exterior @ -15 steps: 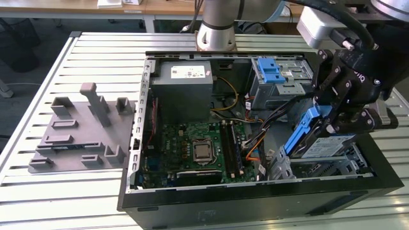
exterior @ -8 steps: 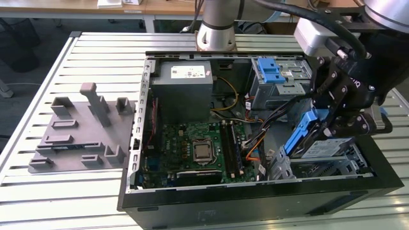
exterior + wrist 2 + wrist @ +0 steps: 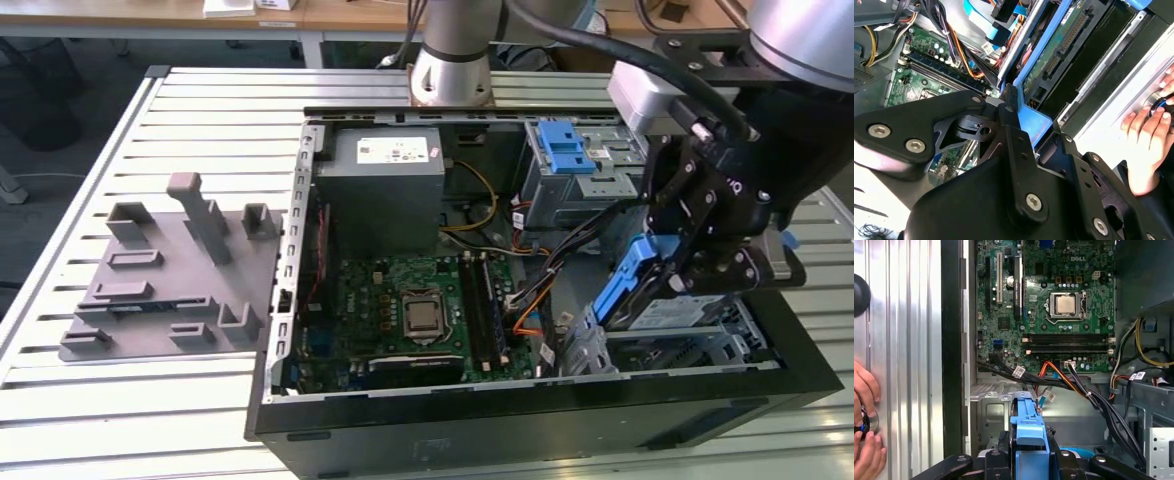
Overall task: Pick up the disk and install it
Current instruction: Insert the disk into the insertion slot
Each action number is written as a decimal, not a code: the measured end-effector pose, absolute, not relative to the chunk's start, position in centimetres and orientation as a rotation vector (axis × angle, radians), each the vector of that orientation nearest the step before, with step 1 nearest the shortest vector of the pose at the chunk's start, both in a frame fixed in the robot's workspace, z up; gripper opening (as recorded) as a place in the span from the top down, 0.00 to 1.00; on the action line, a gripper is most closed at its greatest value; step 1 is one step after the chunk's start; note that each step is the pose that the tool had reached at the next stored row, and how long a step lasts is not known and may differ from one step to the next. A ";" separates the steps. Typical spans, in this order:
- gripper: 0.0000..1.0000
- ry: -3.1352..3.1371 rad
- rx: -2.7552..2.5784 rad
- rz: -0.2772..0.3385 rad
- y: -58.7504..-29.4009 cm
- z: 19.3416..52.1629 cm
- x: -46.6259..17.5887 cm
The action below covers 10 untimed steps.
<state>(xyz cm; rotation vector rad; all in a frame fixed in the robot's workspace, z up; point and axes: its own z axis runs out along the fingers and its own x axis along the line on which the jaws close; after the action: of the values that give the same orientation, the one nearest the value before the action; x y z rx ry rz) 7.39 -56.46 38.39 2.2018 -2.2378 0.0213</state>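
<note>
The disk (image 3: pixel 657 310), dark with blue side rails and a blue-and-white label, hangs tilted over the metal drive cage (image 3: pixel 701 348) at the exterior view's right end of the open computer case (image 3: pixel 287 250). My gripper (image 3: pixel 694 270) is shut on it from above. In the first wrist view the black fingers (image 3: pixel 1004 445) clamp either side of the disk's blue rail (image 3: pixel 1029 430). In the second wrist view the disk (image 3: pixel 1054 50) shows its green circuit side, with the gripper (image 3: pixel 1021 117) closed on its blue end.
Inside the case lie the motherboard (image 3: pixel 414 310), a grey power supply box (image 3: pixel 387 185), a blue latch strip (image 3: pixel 567 150) and cable bundles (image 3: pixel 1094 395). A grey block fixture (image 3: pixel 174 270) sits on the slatted table. A person's hand (image 3: pixel 1149 130) rests outside the case.
</note>
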 end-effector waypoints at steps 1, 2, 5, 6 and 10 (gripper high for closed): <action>0.64 -2.238 2.202 0.021 -56.5 38.3 7.4; 0.64 -2.238 2.202 0.021 -56.5 38.2 7.4; 0.64 -2.238 2.202 0.021 -56.5 38.0 7.4; 0.64 -2.238 2.202 0.022 -56.5 38.0 7.4; 0.64 -2.238 2.202 0.022 -56.5 38.0 7.4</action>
<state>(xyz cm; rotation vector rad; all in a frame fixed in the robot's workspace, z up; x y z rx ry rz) 7.39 -56.46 37.98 2.2017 -2.2377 0.0216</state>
